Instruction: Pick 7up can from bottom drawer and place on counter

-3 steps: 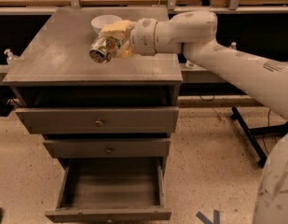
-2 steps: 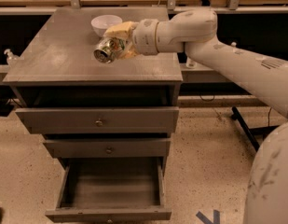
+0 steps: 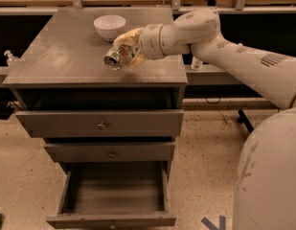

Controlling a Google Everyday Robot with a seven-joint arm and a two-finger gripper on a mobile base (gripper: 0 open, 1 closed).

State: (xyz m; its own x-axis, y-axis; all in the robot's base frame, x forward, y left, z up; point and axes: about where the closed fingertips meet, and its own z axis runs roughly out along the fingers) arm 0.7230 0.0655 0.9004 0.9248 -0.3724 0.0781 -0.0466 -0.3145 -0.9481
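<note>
The 7up can (image 3: 114, 58), silver with green marks, lies on its side in my gripper (image 3: 123, 51), its end facing the camera. The gripper is shut on the can and holds it just above the counter (image 3: 66, 61), near its middle right. The arm reaches in from the right. The bottom drawer (image 3: 111, 195) is pulled open below and looks empty.
A white bowl (image 3: 109, 27) stands at the back of the counter, just behind the can. Two closed drawers with round knobs (image 3: 102, 126) sit above the open one. A clear bottle (image 3: 10, 57) stands left of the cabinet. Wooden benches run along the back.
The gripper with the can has moved slightly to the right and down over the counter. Nothing else has moved.
</note>
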